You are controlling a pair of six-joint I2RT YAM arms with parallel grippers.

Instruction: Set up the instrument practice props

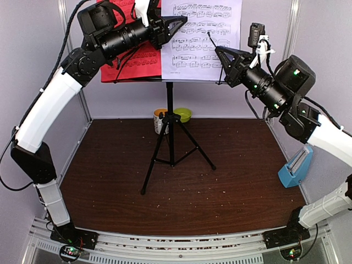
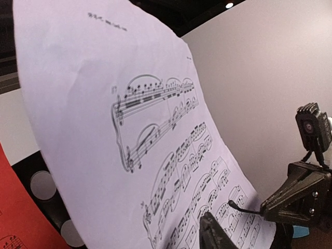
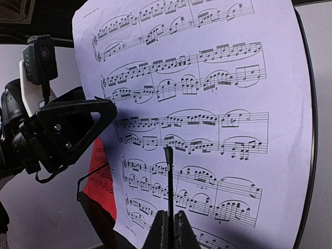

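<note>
The lilac page [image 1: 201, 38] is flimsy paper, so pinch its edge lightly. Your right gripper [image 3: 170, 223] is pressed together. The left gripper [image 1: 176, 22] is not spread.

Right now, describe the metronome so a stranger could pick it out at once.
Start at the dark brown table with the black tripod stand at its middle. Go to the table's right edge: the metronome sits there, the only light-blue, wedge-shaped thing.
</note>
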